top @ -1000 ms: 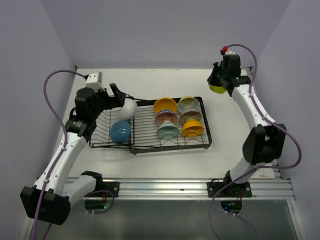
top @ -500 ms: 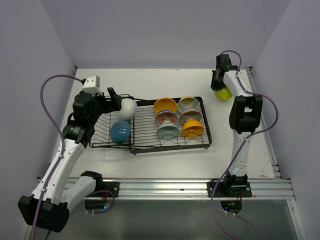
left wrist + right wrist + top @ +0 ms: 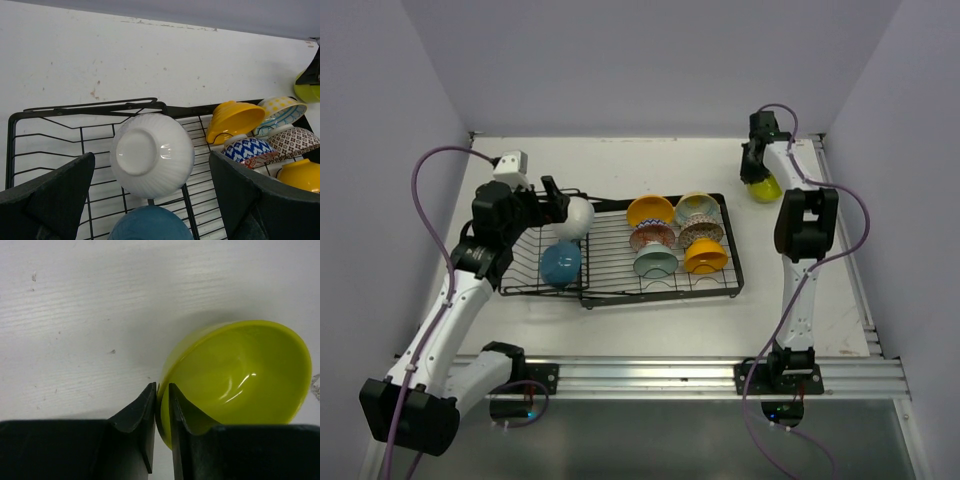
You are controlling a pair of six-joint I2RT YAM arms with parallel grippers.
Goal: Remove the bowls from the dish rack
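The black wire dish rack lies mid-table. My left gripper is open over its left section, fingers on either side of an upturned white bowl without touching it. A blue bowl sits just in front of the white one. Several bowls fill the rack's right section: orange-yellow, pale teal and patterned. At the far right, off the rack, my right gripper pinches the rim of a yellow-green bowl that is down at the white tabletop.
Purple walls close in the table at the back and both sides. An aluminium rail runs along the near edge with both arm bases. Bare white tabletop lies behind the rack and to its right.
The right arm has swung the yellow-green bowl back and lowered it onto the table at the far right. The left gripper has stayed open around the white bowl, barely shifting.
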